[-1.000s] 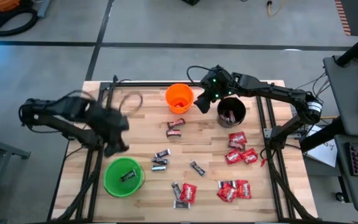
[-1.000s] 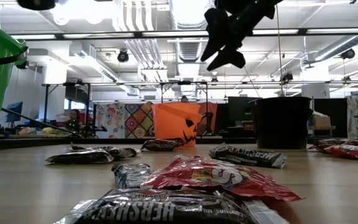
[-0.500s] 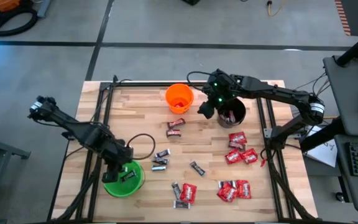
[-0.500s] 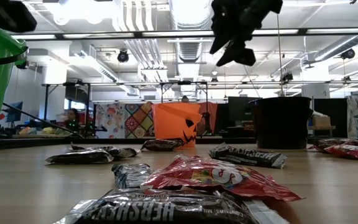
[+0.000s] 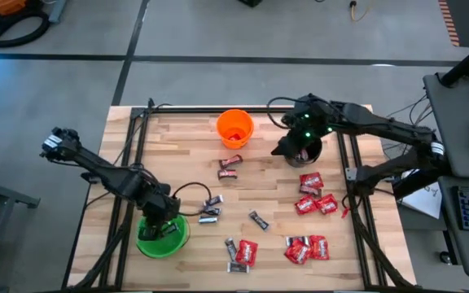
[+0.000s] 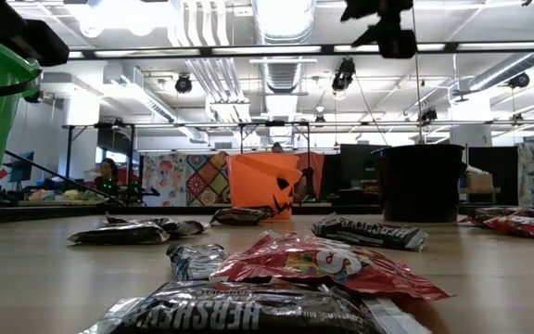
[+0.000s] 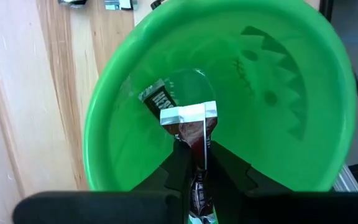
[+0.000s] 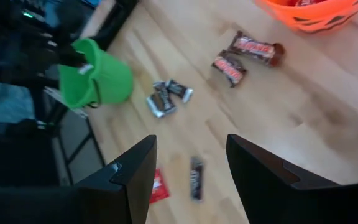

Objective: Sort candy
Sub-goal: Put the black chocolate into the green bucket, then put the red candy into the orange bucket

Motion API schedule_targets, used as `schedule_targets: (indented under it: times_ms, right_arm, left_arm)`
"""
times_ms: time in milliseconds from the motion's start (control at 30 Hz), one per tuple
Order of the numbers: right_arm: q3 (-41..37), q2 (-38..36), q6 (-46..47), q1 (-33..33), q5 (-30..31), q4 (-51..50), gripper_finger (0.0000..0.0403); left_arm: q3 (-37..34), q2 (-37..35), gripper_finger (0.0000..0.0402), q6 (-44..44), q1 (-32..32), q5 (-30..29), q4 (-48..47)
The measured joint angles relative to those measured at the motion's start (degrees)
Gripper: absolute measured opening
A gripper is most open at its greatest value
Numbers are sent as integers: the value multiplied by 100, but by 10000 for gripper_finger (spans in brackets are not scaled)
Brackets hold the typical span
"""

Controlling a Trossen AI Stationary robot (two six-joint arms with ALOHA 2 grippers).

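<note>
My left gripper (image 5: 162, 221) (image 7: 196, 163) hangs over the green cup (image 5: 163, 236) at the near left, shut on a dark brown candy bar (image 7: 197, 138). Another dark bar (image 7: 158, 99) lies on the cup's bottom. My right gripper (image 5: 286, 147) (image 8: 188, 163) stands open with nothing between its fingers, high above the table beside the black cup (image 5: 305, 150). The orange cup (image 5: 235, 127) stands at the far middle. Loose candy lies on the wood: red packets (image 5: 309, 181), dark mini bars (image 5: 211, 210) and reddish-brown bars (image 5: 230, 166). My left gripper pinches the dark bar's body (image 7: 199, 155) between its two fingers, coming from above and pointing down into the cup. The bar lies along the fingers. Its silver crimped end (image 7: 189, 115) sticks out past the fingertips, over the cup's inside.
More red packets (image 5: 306, 248) and dark bars (image 5: 257, 220) lie toward the near right. Black frame rails (image 5: 133, 122) run along the table's left, right and far edges. A cable loops by the green cup (image 5: 187, 189).
My left gripper has swung toward the near edge and come down over the green cup, still shut on the bar. My right gripper has moved away from the orange cup toward the table's right, beside the black cup, and has risen, staying open.
</note>
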Motion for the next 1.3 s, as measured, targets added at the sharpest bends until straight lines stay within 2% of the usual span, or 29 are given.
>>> schedule_targets:
  times_ms: [267,467,633,767,867,1033,1200,1300]
  right_arm:
    - [0,-334,977,452,-93,-8,180]
    - [0,-364,1842,981,-754,-11,170]
    - [0,-364,2606,1449,-861,-48,172]
    - [0,-364,3041,1898,-824,-553,188]
    - [0,-304,3276,2250,-620,-1235,209]
    - [-19,-103,3507,2644,-8,-2279,249]
    - [-279,20,3593,2913,348,-2395,284]
    - [-443,107,3641,3003,548,-2396,293]
  left_arm:
    - [4,132,38,-11,-4,11,160]
    - [7,112,84,-15,-4,307,216]
    - [118,112,123,1,-4,637,180]
    - [502,59,139,373,-3,664,60]
    - [896,-2,140,847,48,473,-87]
    - [1243,-156,132,1600,302,-424,-400]
    - [1199,-450,119,2122,973,-597,-328]
    - [1139,-698,114,2437,1509,-600,39]
